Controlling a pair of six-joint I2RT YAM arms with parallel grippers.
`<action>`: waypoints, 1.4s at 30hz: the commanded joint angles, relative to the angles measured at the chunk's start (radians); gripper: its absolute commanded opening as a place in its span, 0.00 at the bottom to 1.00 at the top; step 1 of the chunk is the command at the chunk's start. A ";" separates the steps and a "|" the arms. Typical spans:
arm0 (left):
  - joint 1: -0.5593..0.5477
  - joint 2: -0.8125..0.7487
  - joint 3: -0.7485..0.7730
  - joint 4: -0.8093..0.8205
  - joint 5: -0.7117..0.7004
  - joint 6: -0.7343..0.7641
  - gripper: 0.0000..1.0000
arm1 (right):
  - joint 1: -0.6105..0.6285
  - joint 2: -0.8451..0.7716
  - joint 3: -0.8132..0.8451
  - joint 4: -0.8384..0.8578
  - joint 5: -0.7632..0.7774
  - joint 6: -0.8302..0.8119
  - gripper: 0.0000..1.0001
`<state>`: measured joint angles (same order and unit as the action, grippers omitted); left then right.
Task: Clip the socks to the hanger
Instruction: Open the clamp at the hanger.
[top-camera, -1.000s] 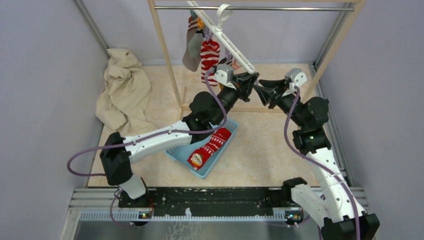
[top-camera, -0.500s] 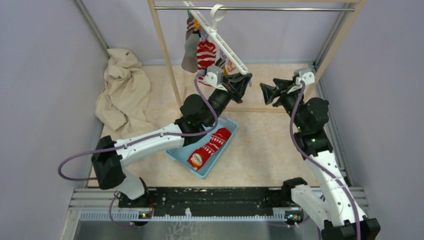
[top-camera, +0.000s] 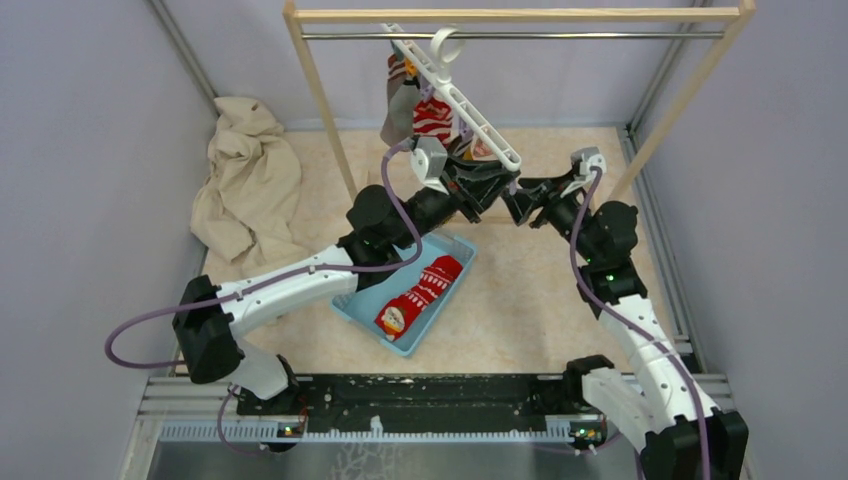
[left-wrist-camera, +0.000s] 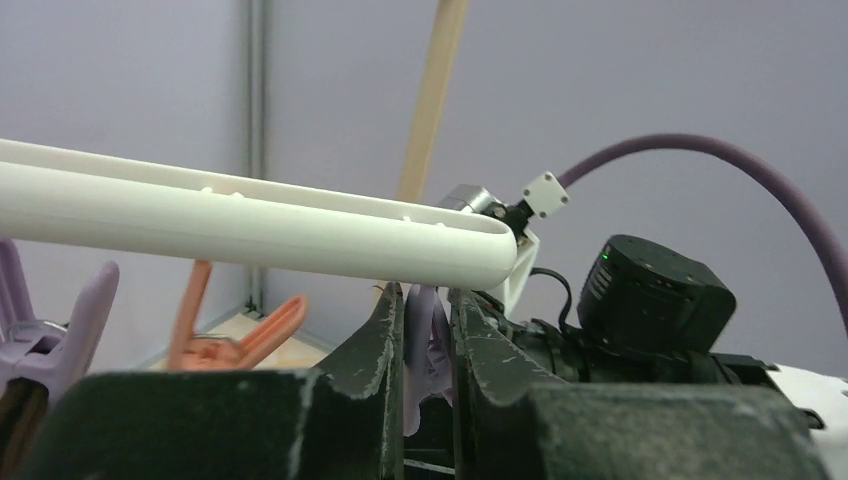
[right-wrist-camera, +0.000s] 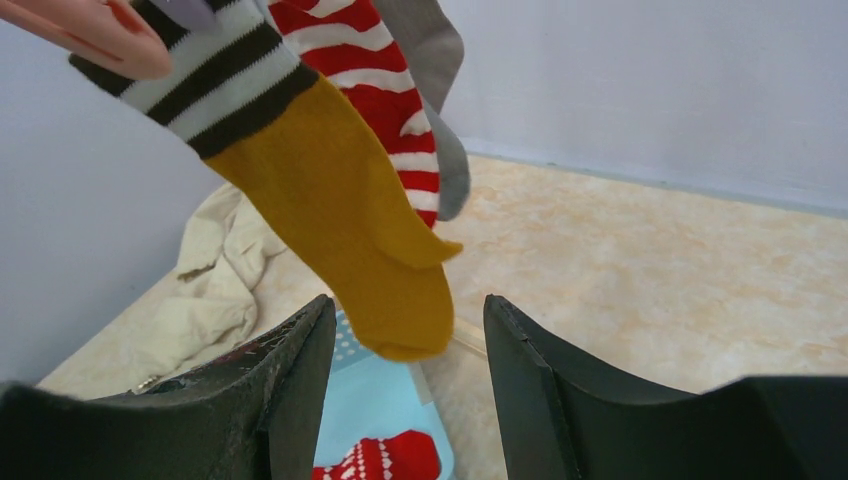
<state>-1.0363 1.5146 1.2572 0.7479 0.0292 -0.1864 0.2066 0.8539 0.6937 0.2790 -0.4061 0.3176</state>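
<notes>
Left pincer (left-wrist-camera: 427, 300) pinching purple peg (left-wrist-camera: 424, 350); right pincer (right-wrist-camera: 407, 305) spread wide; beige marbled floor (top-camera: 530, 300), lilac walls (top-camera: 90, 150) around.

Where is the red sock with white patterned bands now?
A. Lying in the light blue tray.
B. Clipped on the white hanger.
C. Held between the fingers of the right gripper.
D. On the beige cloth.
A: the red patterned sock lies inside the light blue tray, and nothing grips it.
</notes>
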 joint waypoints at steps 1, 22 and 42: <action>-0.005 0.004 -0.011 -0.014 0.149 -0.025 0.00 | -0.033 0.017 -0.011 0.155 -0.106 0.090 0.56; 0.100 0.041 0.064 -0.106 0.168 -0.037 0.00 | -0.128 0.148 -0.086 0.481 -0.332 0.337 0.56; 0.198 0.054 0.061 -0.092 0.236 -0.120 0.00 | 0.152 0.227 -0.255 0.559 -0.163 0.254 0.54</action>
<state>-0.8444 1.5707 1.2995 0.6521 0.2443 -0.2920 0.3496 1.0733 0.4953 0.6987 -0.6167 0.5606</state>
